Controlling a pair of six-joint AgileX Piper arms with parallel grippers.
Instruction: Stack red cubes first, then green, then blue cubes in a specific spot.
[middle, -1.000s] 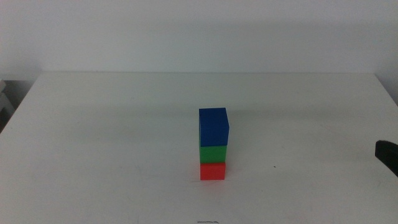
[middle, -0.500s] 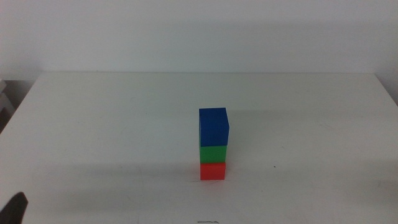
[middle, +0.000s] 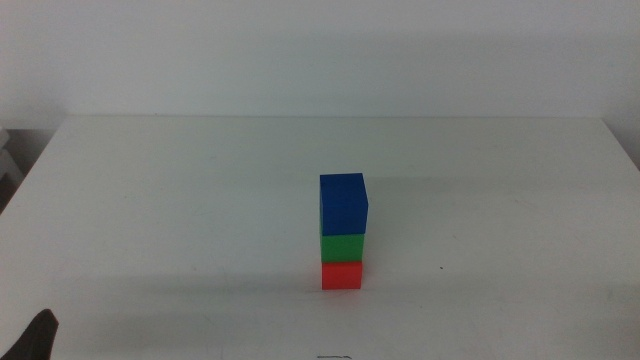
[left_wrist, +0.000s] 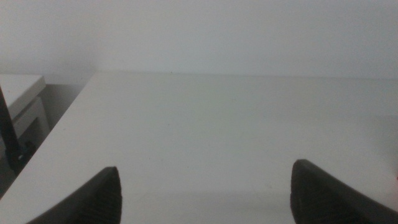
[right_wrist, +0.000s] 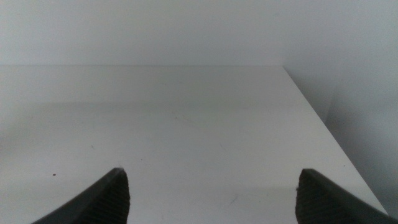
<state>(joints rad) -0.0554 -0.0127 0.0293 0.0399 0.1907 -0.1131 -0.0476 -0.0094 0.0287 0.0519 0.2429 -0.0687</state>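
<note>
Cubes stand in one tower near the middle of my white table (middle: 180, 190), a bit toward the near side. The red cube (middle: 342, 275) sits flat on the table at the bottom. The green cube (middle: 342, 247) sits right on top of it, touching. The blue cube (middle: 344, 205) sits on top of the green one. The tower looks straight, and the sides of the cubes line up well.

All around the tower the table is bare and white. The far edge runs along the wall, well apart from the tower. The left and right edges are well apart from it too. A tiny dark speck (middle: 441, 267) lies on the table near the red cube, on the right.

My left hand (left_wrist: 205, 196) is down by the near left corner of the table, well away from the tower. Only a dark tip of it shows in the middle view. Its two jaws are spread wide with nothing between them, just bare table ahead, and the table's side edge is close by.

My right hand (right_wrist: 211, 199) does not show in the middle view. Its jaws are spread wide too and hold nothing. It looks over bare table, with the table's side edge near it.
</note>
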